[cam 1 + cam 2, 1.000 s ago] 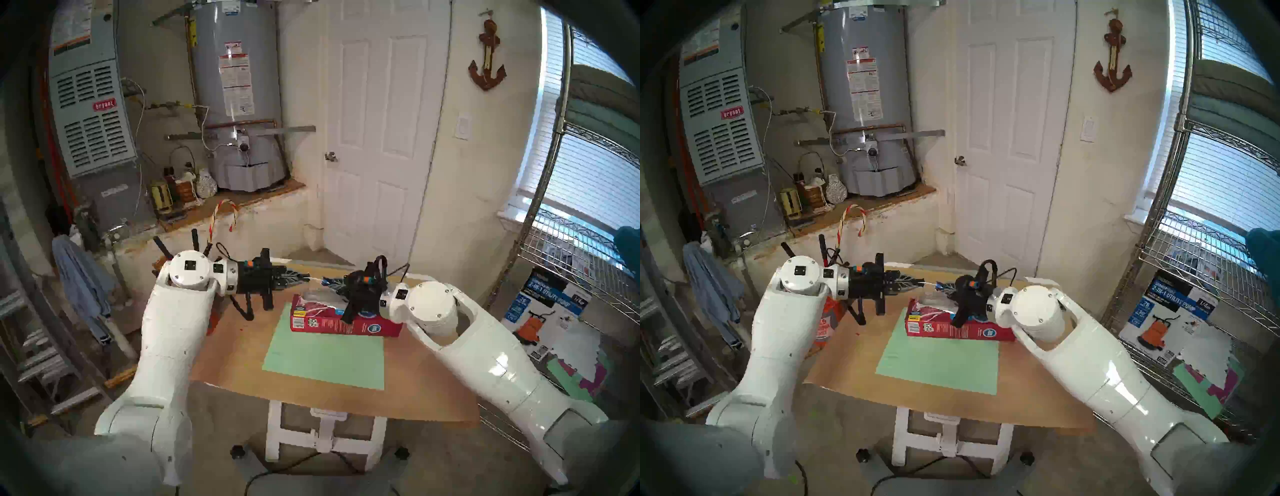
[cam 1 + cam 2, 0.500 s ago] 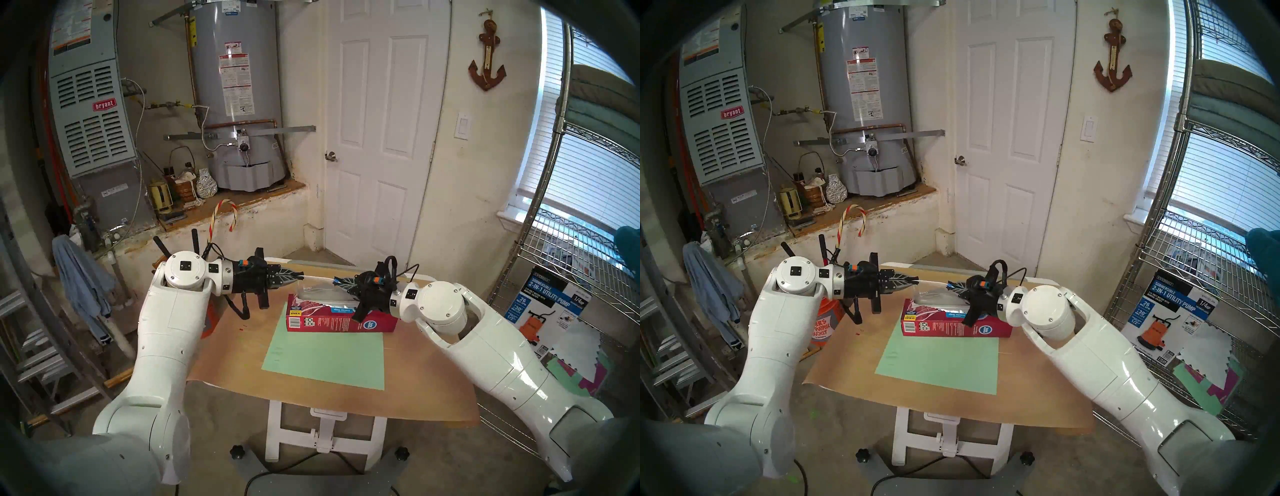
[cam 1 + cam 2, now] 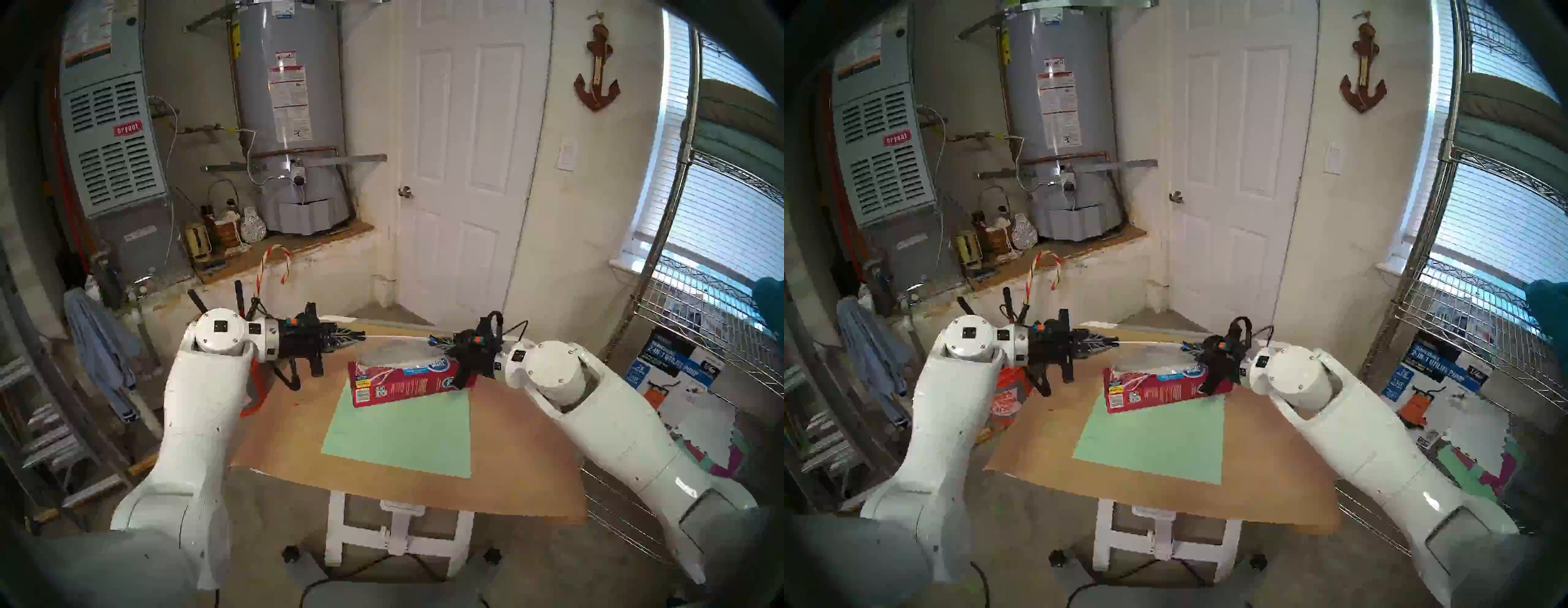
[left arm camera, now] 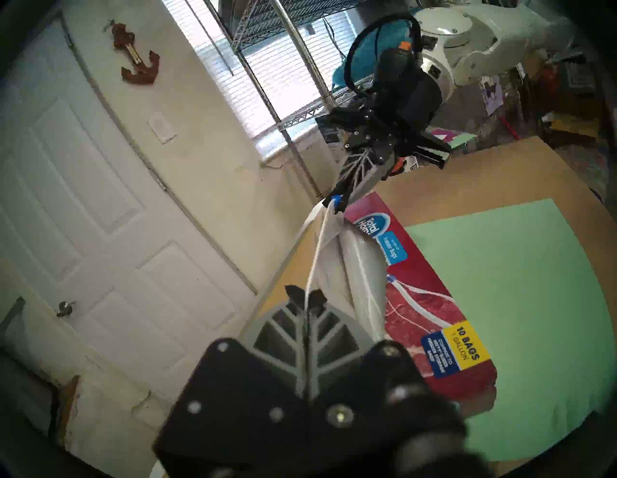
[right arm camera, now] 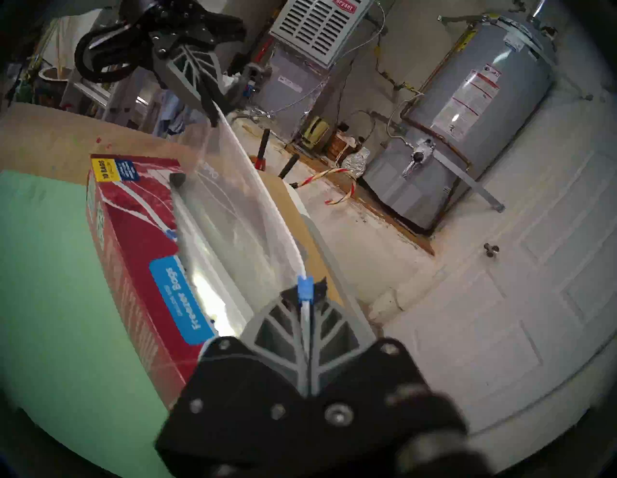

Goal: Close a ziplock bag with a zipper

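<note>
The clear ziplock bag [image 3: 394, 352] hangs stretched above the red box [image 3: 403, 384], its whitish rim strip [image 3: 399, 337] taut between both grippers. My left gripper [image 3: 362, 337] is shut on the strip's left end, which the left wrist view shows pinched between its fingertips [image 4: 306, 297]. My right gripper [image 3: 432, 339] is shut on the small blue zipper [image 5: 305, 288] at the strip's right end. In the left wrist view the zipper [image 4: 336, 200] sits at the right gripper's tips. The bag's body [image 5: 233, 217] sags onto the box [image 5: 133, 217].
The box lies at the back edge of a green mat [image 3: 399, 433] on the brown tabletop [image 3: 509, 467]. An orange bucket [image 3: 1006, 395] stands left of the table. A wire shelf [image 3: 700, 297] stands to the right, and a white door [image 3: 462, 170] is behind.
The grippers have drawn apart. The right one moved right with the zipper along the strip and the left one edged left. The box's right end has swung toward the back.
</note>
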Robot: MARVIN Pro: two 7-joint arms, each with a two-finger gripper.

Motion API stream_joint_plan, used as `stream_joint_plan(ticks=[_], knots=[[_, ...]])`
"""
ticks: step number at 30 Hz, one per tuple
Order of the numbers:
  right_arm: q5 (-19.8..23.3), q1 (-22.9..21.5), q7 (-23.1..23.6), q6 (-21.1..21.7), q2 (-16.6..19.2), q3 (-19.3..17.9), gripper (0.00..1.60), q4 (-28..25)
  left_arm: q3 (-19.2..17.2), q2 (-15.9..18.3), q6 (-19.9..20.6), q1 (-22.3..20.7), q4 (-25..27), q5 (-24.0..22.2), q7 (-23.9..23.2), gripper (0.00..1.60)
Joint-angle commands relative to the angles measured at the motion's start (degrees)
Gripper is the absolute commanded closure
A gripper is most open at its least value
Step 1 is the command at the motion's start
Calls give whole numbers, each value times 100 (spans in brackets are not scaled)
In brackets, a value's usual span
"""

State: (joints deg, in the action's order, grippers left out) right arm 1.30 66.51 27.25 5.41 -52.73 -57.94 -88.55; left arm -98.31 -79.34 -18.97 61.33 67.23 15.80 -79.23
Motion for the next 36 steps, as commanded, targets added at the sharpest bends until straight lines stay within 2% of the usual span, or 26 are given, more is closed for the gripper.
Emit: stream_joint_plan(ticks=[1,18,36], knots=[[84,-123,54,54,213,-235,160,-25,-106,86,-14,-152,13,-92,-22,160],[317,139,290,151,757,-604,160,-209,-189,113,-88,-192,-96,-178,-127,160],[536,677,248,213,1206,-915,160,-504,-243,132,-148,-249,-179,-258,-272,160]])
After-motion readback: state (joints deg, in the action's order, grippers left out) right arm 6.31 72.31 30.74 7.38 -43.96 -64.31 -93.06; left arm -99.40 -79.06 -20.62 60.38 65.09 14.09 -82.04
